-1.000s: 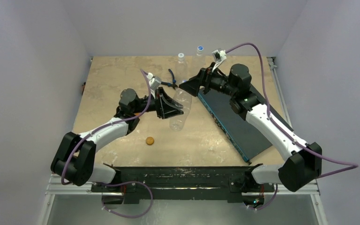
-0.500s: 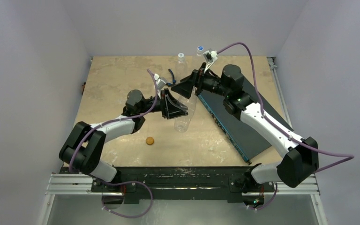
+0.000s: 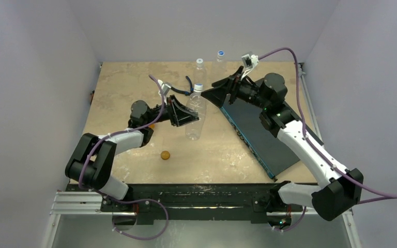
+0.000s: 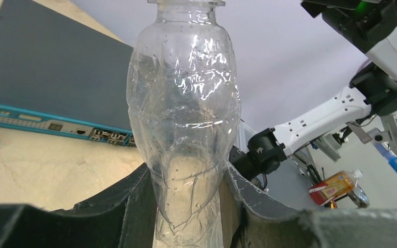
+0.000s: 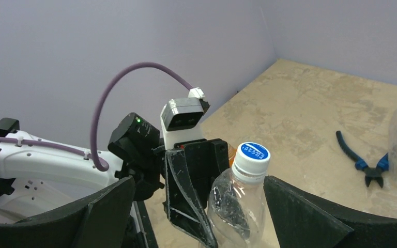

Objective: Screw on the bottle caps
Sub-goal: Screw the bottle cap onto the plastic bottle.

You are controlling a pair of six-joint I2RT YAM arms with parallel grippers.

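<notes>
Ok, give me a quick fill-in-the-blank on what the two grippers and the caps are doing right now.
1. The left gripper is shut on a clear plastic ___.
2. The right gripper, facing the screw cap on top of it, is ___.
3. That screw cap has white sides and a ___ top.
4. The orange-brown cap lies loose on the ___.
Missing words: bottle; open; blue; table.

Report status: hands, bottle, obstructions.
Left hand shut on clear bottle. Right hand open, just short of its white cap. Pliers behind, not in the way.
</notes>
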